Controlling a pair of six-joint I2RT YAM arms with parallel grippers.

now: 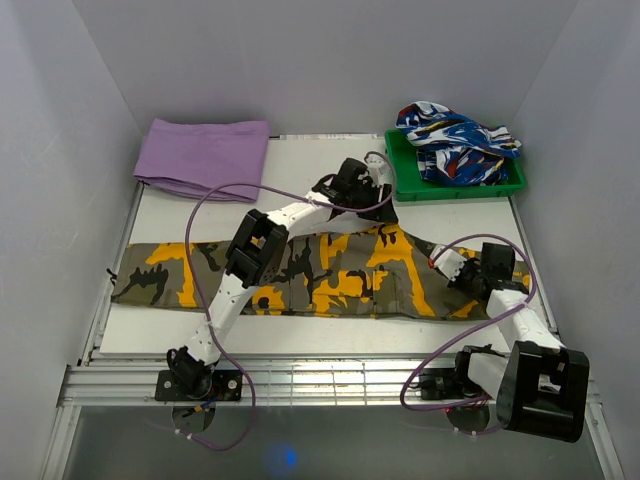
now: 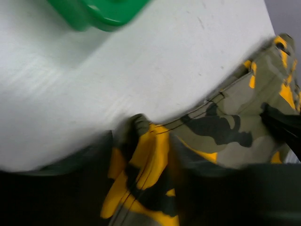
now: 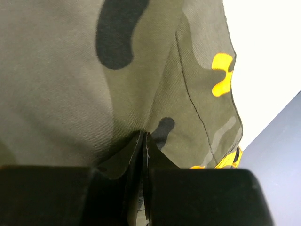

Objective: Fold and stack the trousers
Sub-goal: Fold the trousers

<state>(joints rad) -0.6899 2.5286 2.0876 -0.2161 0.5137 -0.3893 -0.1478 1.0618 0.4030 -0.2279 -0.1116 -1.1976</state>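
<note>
The camouflage trousers (image 1: pixel 330 280) lie stretched across the table from left to right, olive with orange-yellow and black patches. My left gripper (image 1: pixel 368 212) reaches over them to their far edge near the green tray. In the left wrist view its dark fingers open around a bunched orange-yellow fold (image 2: pixel 146 165) of the trousers (image 2: pixel 221 122). My right gripper (image 1: pixel 452 265) sits at the right end of the trousers. The right wrist view shows it (image 3: pixel 145 141) pinching a thin fold of olive cloth (image 3: pixel 70 84).
A folded purple cloth (image 1: pixel 200 155) lies at the back left. A green tray (image 1: pixel 455 190) at the back right holds a blue, white and red garment (image 1: pixel 455 140). The tray's corner (image 2: pixel 103 14) is close ahead of the left gripper. White walls enclose the table.
</note>
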